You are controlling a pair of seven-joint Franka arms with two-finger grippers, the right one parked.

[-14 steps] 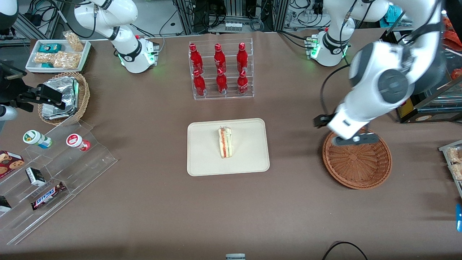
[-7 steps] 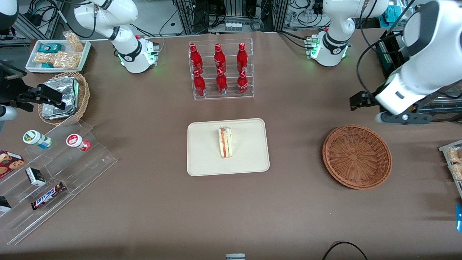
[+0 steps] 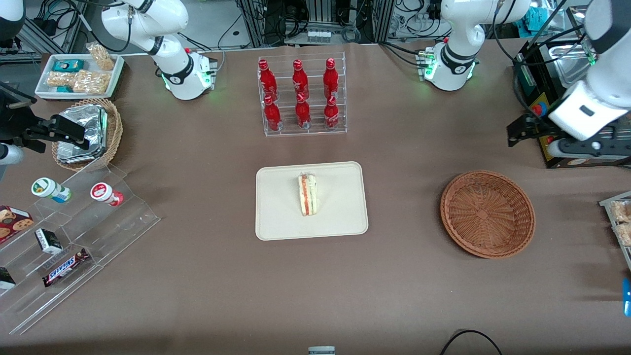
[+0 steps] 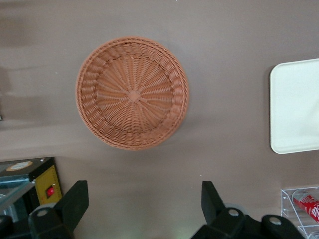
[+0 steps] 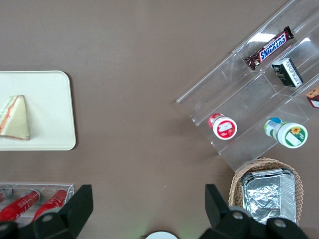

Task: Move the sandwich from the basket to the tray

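Observation:
The sandwich (image 3: 307, 194), a pale wedge with orange-red and green layers, lies on the cream tray (image 3: 276, 222) at the table's middle; the right wrist view shows the sandwich (image 5: 14, 118) on the tray (image 5: 50, 109) too. The reddish-brown wicker basket (image 3: 487, 214) holds nothing. My gripper (image 3: 577, 147) hangs raised near the working arm's end of the table, farther from the front camera than the basket. In the left wrist view the gripper (image 4: 143, 191) is open with nothing between its fingers, above bare table beside the basket (image 4: 132, 92), with a tray (image 4: 295, 109) corner in sight.
A clear rack of red bottles (image 3: 301, 94) stands farther from the front camera than the tray. A black box with a red button (image 3: 542, 109) sits by my gripper. A tan basket of foil packs (image 3: 88, 133), a white snack tray (image 3: 79, 74) and acrylic shelves (image 3: 74, 236) lie toward the parked arm's end.
My arm has swung off the basket toward the working arm's end of the table and away from the front camera. The sandwich has stayed on the tray.

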